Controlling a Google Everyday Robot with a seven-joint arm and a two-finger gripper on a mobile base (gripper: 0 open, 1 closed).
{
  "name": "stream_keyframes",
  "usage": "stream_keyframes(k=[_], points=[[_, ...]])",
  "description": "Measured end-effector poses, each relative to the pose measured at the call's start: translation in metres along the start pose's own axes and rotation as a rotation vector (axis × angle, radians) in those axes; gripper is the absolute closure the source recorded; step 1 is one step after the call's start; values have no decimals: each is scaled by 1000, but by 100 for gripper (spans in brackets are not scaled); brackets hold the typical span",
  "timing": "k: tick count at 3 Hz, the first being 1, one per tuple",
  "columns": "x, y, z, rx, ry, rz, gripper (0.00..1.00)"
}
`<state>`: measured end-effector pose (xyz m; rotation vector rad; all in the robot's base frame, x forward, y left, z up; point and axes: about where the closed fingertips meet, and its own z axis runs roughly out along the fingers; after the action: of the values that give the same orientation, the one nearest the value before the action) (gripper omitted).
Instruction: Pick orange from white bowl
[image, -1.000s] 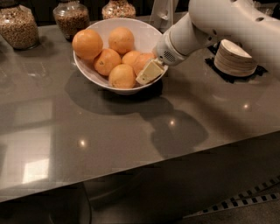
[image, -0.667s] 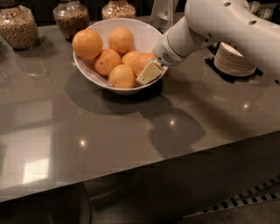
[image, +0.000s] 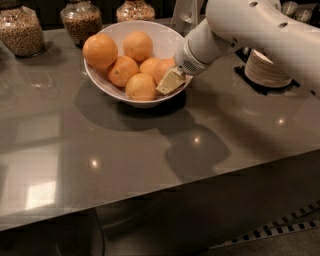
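Observation:
A large white bowl (image: 150, 31) stands on the grey countertop and holds several oranges. My gripper (image: 170, 81) reaches into the bowl from the right, over its right rim. It sits against the rightmost orange (image: 163, 69), a deeper reddish-orange one, which it partly hides. Another orange (image: 141, 87) lies just left of the gripper at the bowl's front. The biggest orange (image: 100, 50) rests on the left rim.
Three glass jars of grains (image: 19, 30) (image: 81, 22) (image: 134, 10) stand behind the bowl at the back left. A stack of small white dishes (image: 265, 70) on a dark mat is at the right, behind my arm. The counter's front edge (image: 165, 192) runs below.
The upper arm has shifted slightly to the left. The gripper stays at the same spot in the bowl, and the oranges have not moved.

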<state>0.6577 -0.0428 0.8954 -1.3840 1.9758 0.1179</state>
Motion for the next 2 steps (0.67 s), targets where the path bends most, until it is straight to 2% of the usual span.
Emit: stream_keyframes(k=[1,2], points=[[-11,0,-11,8,-15,-18,96],[-24,0,-27,15,-55,-25,100]])
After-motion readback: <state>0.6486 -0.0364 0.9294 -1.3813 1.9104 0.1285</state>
